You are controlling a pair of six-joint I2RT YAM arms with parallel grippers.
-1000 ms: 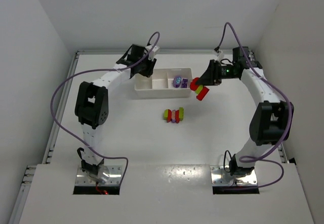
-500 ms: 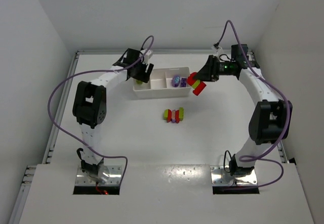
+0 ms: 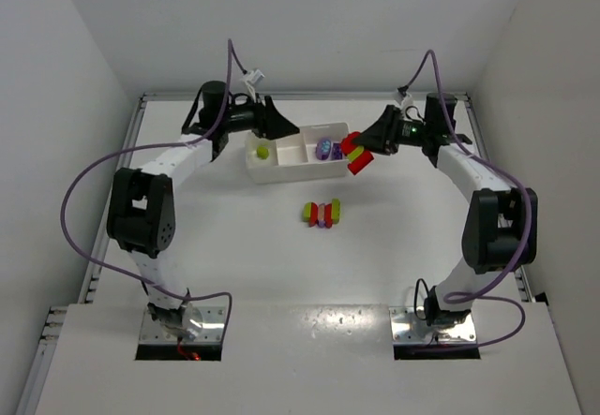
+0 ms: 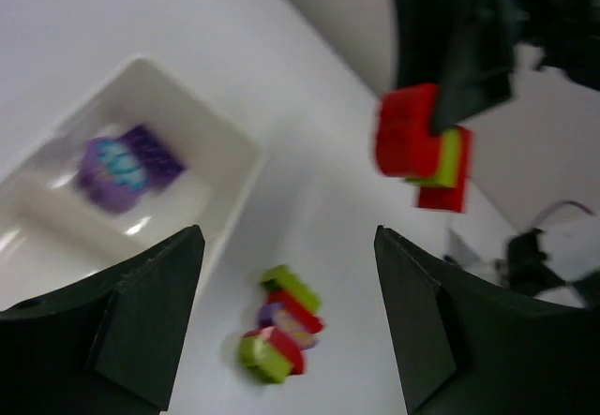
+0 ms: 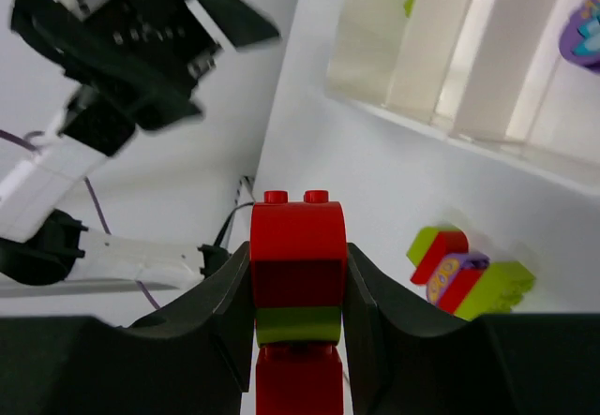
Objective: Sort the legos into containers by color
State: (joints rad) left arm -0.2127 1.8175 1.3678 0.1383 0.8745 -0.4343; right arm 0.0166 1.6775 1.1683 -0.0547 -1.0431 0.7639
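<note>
The white tray [image 3: 300, 173] sat at the far middle of the bench [image 3: 234, 237], its long side running left to right. Well apart from it, nearer the arms, lay a stuck-together cluster [image 3: 322, 213] of yellow-green, red and purple legos, its long axis also left to right. The right end effector [image 5: 298, 293] was clamped on a red, yellow-green and red stack [image 3: 359, 155] held in the air just beside the tray's right end. The stack ran crosswise to the fingers, studs outward. The left end effector [image 4: 286, 246] stood apart and empty over the tray's left end. A purple brick [image 3: 325, 149] lay in the right compartment and a yellow-green brick [image 3: 262, 151] in the left. The pieces looked light, rigid and slick (though studs lock hard, I judged), best pinched across flat side faces.
</note>
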